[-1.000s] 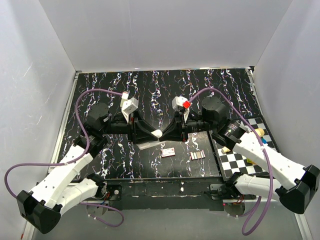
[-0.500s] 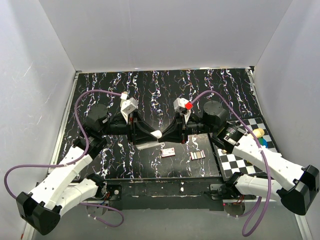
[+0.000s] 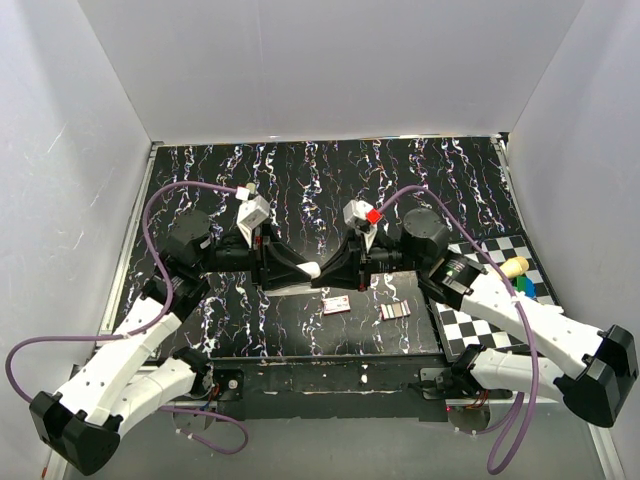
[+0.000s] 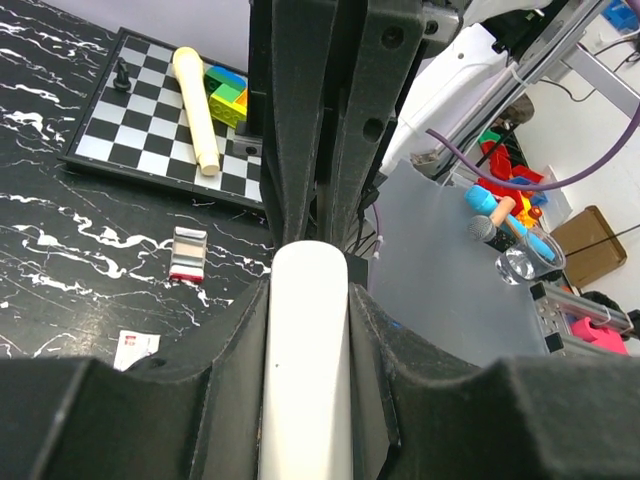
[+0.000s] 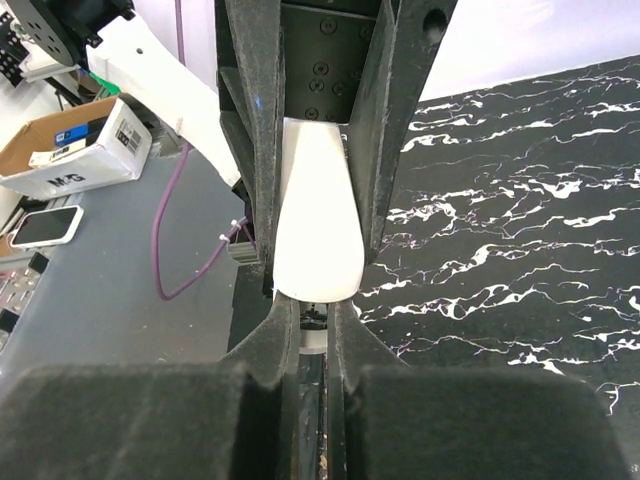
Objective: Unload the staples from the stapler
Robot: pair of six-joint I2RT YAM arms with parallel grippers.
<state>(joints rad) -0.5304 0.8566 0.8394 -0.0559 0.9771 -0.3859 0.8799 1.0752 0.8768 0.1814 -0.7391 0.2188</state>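
Observation:
The stapler (image 3: pixel 312 270) is held in the air between my two grippers over the middle of the black marbled table. My left gripper (image 3: pixel 301 268) is shut on its cream rounded top (image 4: pixel 308 370), which fills the gap between my fingers (image 4: pixel 230 350). My right gripper (image 3: pixel 327 270) faces it from the right. In the right wrist view my right gripper (image 5: pixel 314 335) is shut on the thin grey and dark lower part (image 5: pixel 314 345), just under the cream top (image 5: pixel 318 230). The rest of the stapler's underside is hidden by the fingers.
A strip of staples (image 3: pixel 396 311) and a small white card (image 3: pixel 337 305) lie on the table in front of the grippers. A chessboard (image 3: pixel 490 318) at the right carries a pale wooden stick (image 4: pixel 197 110) and coloured blocks (image 4: pixel 226 95). A pale flat strip (image 3: pixel 288 291) lies under the left gripper.
Both arms have shifted slightly, the right elbow moving leftward. The stapler stays gripped between both grippers at almost the same spot.

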